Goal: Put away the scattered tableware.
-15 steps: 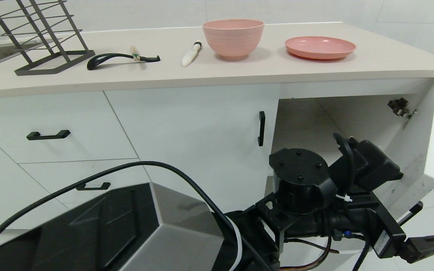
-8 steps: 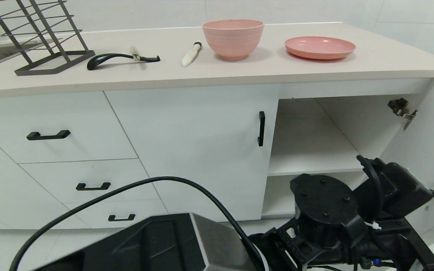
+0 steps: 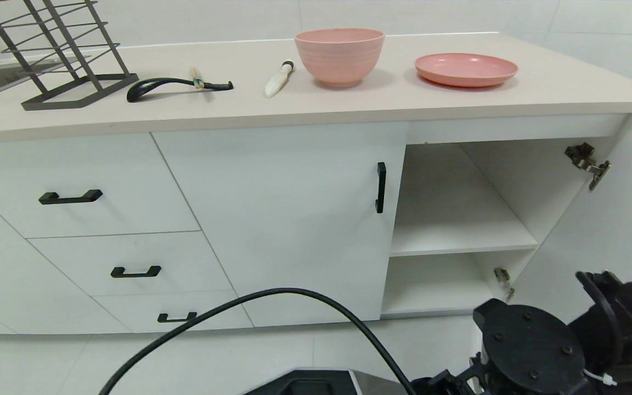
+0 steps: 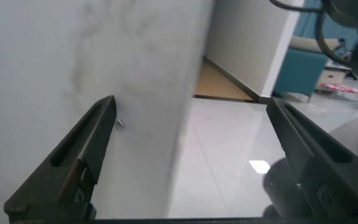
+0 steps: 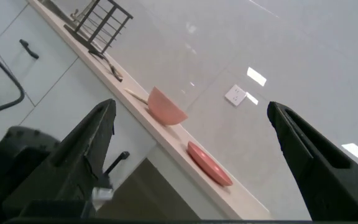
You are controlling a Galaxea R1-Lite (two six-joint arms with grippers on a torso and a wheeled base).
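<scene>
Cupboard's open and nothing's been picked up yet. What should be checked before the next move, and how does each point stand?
1. Cupboard door swung wide: ok.
2. Upper shelf in open view: ok.
3. Left pincer open, holding nothing: ok.
4. Right pincer open, holding nothing: ok.
5. Bowl and plate upright on the counter, apart: ok.
6. Spoon free to lift alone: not ok, a small stick crosses its handle.
</scene>
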